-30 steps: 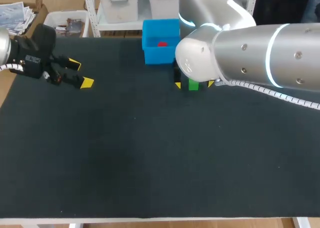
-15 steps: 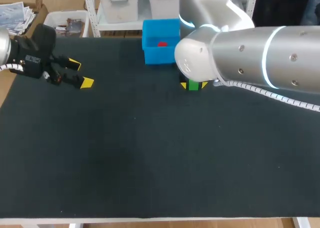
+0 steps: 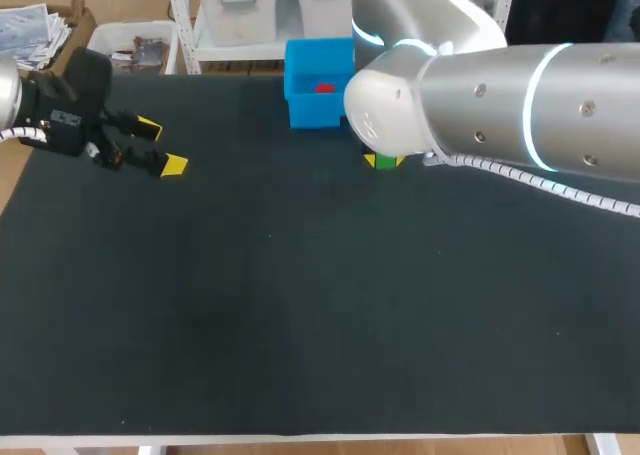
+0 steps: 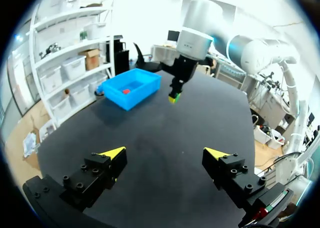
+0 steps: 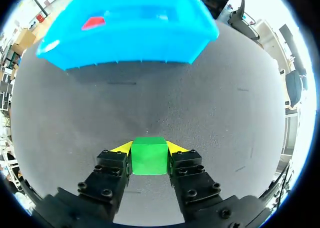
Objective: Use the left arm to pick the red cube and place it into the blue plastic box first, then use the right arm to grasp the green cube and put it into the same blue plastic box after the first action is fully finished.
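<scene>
Dark matte table [image 3: 300,305] with a pale front edge, blue plastic box [image 3: 318,112] standing on it at the far edge — open side up, near that edge's middle

Overhead view of a black table [image 3: 300,305]. A blue rectangular plastic box [image 3: 318,112] sits at the table's far edge, near the middle, with a small red cube [image 3: 324,88] lying inside it. Just in front of the box and slightly to its right is the right gripper [image 5: 149,147] — a small green cube [image 5: 149,159] sits between its two fingers, touching both. The left gripper [image 3: 160,147] is over the table's far left part, well apart from the box, fingers spread wide.
</scene>
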